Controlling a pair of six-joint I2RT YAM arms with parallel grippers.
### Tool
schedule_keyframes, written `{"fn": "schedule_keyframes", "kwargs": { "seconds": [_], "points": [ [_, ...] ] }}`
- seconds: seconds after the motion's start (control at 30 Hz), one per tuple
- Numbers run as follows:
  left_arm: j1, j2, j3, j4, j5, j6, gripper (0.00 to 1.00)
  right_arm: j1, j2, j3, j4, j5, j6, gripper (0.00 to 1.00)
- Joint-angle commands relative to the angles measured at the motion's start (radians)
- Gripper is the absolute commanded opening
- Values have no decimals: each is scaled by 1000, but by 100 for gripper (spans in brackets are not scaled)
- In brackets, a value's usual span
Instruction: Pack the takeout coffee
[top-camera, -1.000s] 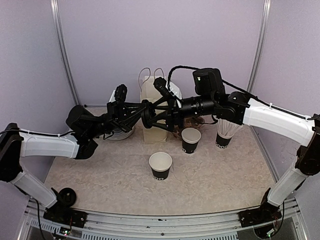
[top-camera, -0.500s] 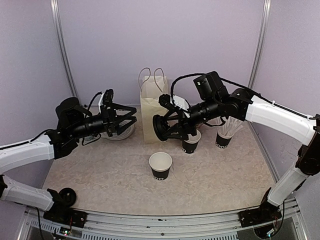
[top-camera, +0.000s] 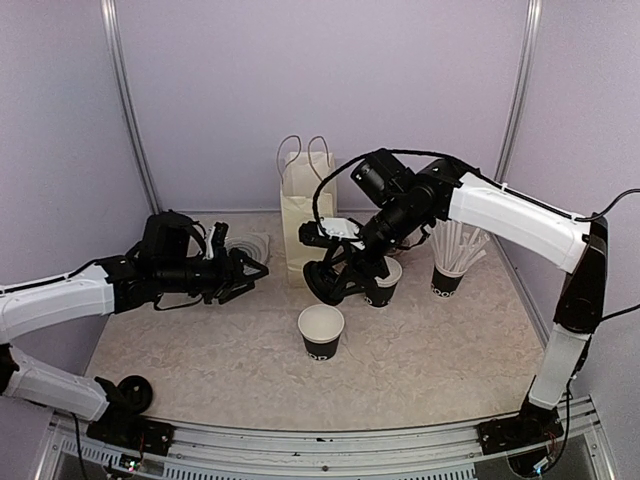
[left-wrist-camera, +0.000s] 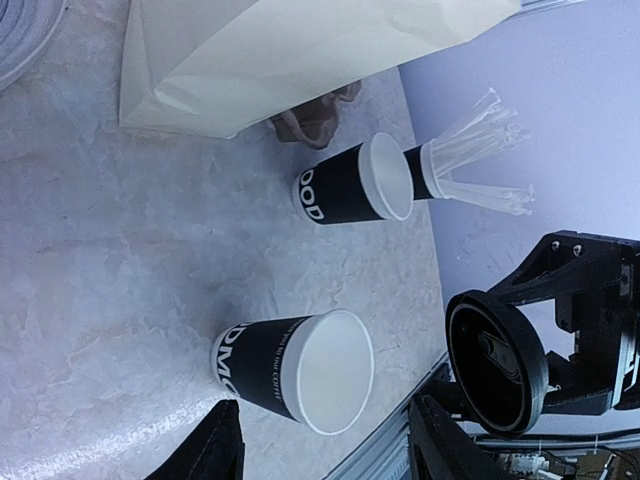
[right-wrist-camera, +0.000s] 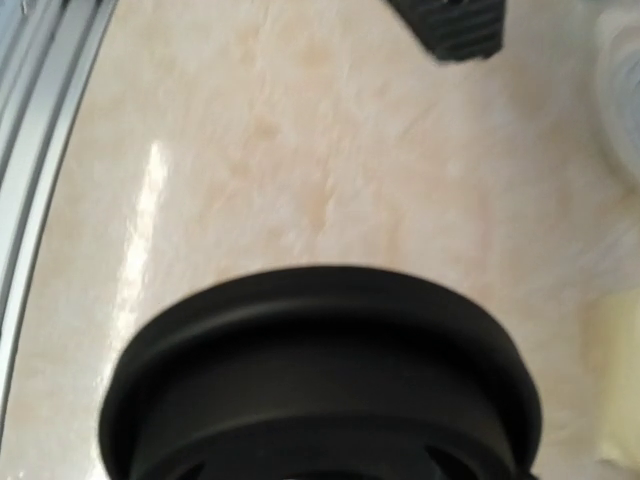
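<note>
Two black paper cups with white insides stand open, with no lids on them. The near cup is in front of the paper bag; the far cup is to its right. My right gripper is shut on a round black lid, held on edge just above and behind the near cup. Its fingers are hidden behind the lid in the right wrist view. My left gripper is open and empty, left of the near cup and pointing at it.
A black cup of white straws stands at the right. A white round dish lies left of the bag. A brown crumpled thing sits between the bag and the far cup. The table's metal rail runs along the front.
My left gripper opened, came down and drew back a little to the left. My right gripper swung down and forward with the lid, from beside the bag to near the front cup.
</note>
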Motion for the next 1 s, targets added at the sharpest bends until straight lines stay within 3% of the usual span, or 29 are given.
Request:
{"fn": "schedule_keyframes", "kwargs": {
  "seconds": [0.0, 0.47, 0.97],
  "points": [
    [1, 49, 25, -57, -18, 39, 56, 31, 58, 26, -94, 31, 4, 59],
    [-1, 125, 39, -55, -4, 58, 56, 84, 141, -2, -82, 201, -1, 59],
    [11, 157, 39, -49, 5, 69, 56, 84, 186, 9, -111, 220, -4, 59]
  ]
}}
